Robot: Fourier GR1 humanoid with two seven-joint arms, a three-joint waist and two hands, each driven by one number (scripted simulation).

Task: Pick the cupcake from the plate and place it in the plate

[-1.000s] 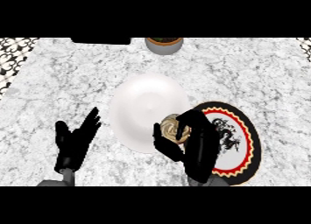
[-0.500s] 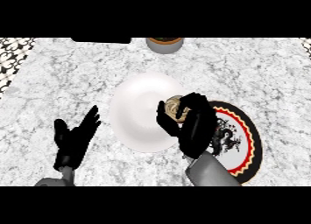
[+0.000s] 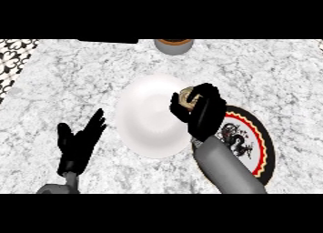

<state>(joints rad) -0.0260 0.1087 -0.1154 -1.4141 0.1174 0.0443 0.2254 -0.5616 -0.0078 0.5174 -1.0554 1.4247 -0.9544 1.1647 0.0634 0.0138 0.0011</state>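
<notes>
the right hand (image 3: 203,113) has its fingers and thumb curled round the cupcake (image 3: 188,96), which shows only as a small tan top between the fingertips and the thumb, at the right rim of the white plate (image 3: 147,123). behind the palm, toward the wrist, lies the black plate with the red rim (image 3: 254,141), with nothing on it that can be seen. the step in hand looks like the carry to the white plate; to do it well, the fingers should move further left so the cupcake hangs over the plate's middle, come down level, and uncurl only once its base sits on the white surface. the left hand (image 3: 80,143) rests open, fingers straight, left of the white plate.
</notes>
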